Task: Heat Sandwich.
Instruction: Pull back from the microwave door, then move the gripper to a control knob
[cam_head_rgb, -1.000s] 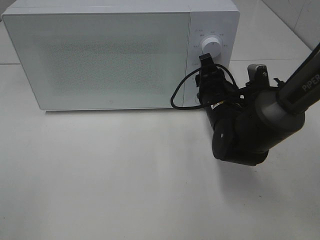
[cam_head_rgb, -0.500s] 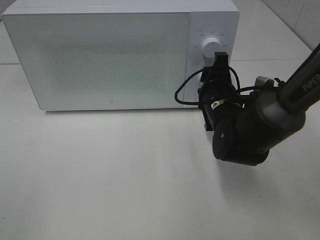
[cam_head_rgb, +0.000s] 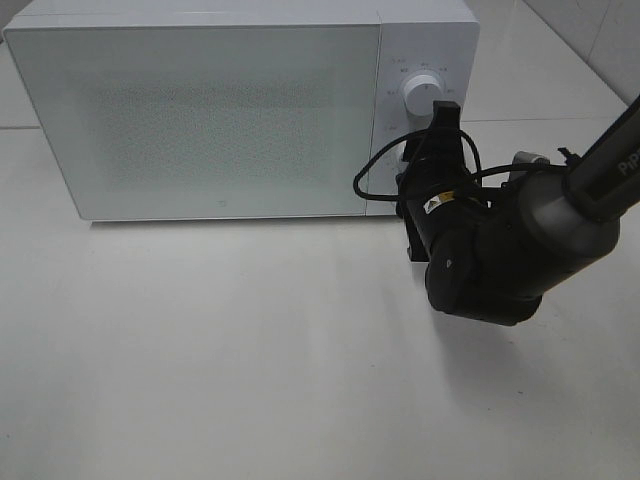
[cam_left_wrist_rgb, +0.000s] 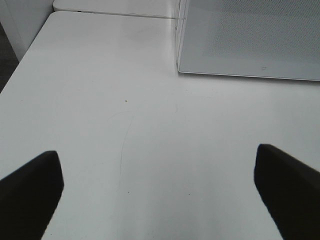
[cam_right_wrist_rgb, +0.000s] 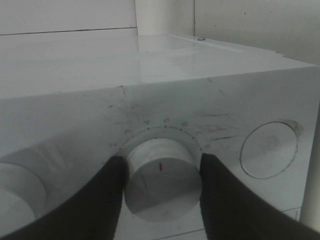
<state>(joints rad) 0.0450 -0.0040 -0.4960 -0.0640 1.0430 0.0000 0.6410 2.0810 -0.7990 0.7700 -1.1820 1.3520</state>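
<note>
Right gripper (cam_right_wrist_rgb: 162, 167), one: black, its two fingers pressed against opposite sides of a white round plastic dial (cam_right_wrist_rgb: 162, 187). The dial's red mark points toward the 5 on the printed ring of numbers around it.

Dials, two: the gripped one, and a second white round dial (cam_head_rgb: 421, 92) just beside it, nearer the top of the control strip. In the high view the gripper hides the gripped dial.

Round push-button (cam_right_wrist_rgb: 267, 150), one: white, flush in the same strip, on the other side of the gripped dial from the second dial.

White box-shaped microwave oven (cam_head_rgb: 200, 110), one: it stands at the back of the white bench (cam_head_rgb: 200, 350), with its speckled frosted door shut and the control strip at its right end.

Thin black cable (cam_head_rgb: 365, 180), one: it loops out from the right arm's wrist in front of the oven's lower right corner.

Left gripper (cam_left_wrist_rgb: 159, 192), one: fingers spread wide and holding nothing, over bare bench in front of the oven's left front corner and toward the bench's left edge. It does not show in the high view.

Sandwich: seen in no view, so its count and its place relative to either gripper cannot be told. The frosted door shows nothing behind it.
</note>
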